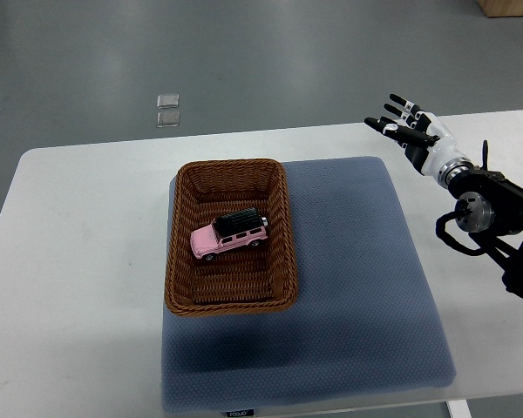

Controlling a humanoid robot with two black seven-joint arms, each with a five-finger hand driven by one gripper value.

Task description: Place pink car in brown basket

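Right hand (408, 127) raised well to the right of the brown basket (282, 228), past the far right corner of the blue mat (357, 287), fingers (394, 111) spread wide and pointing toward the far left, holding nothing. Black and white on the fingers, white at the wrist, dark jointed arm (492, 218) running in from the right edge over the bench (78, 261). Pink car (228, 236) lying inside the basket, near its middle, upright on its wheels, black roof showing, nose angled toward the basket's near left corner. Not touched by anything but the woven floor beneath it. Basket oblong, dark brown wicker, set on the left part of the mat, its left wall about level with the mat's left edge. Mat grey-blue, dimpled, square with rounded corners, stretching well to the right of the basket and toward the near edge of the bench. Bench white with rounded corners. Two small clear squares (167, 110) on the grey floor (261, 61) beyond the bench, behind the basket and slightly to its left, one just in front of the other.
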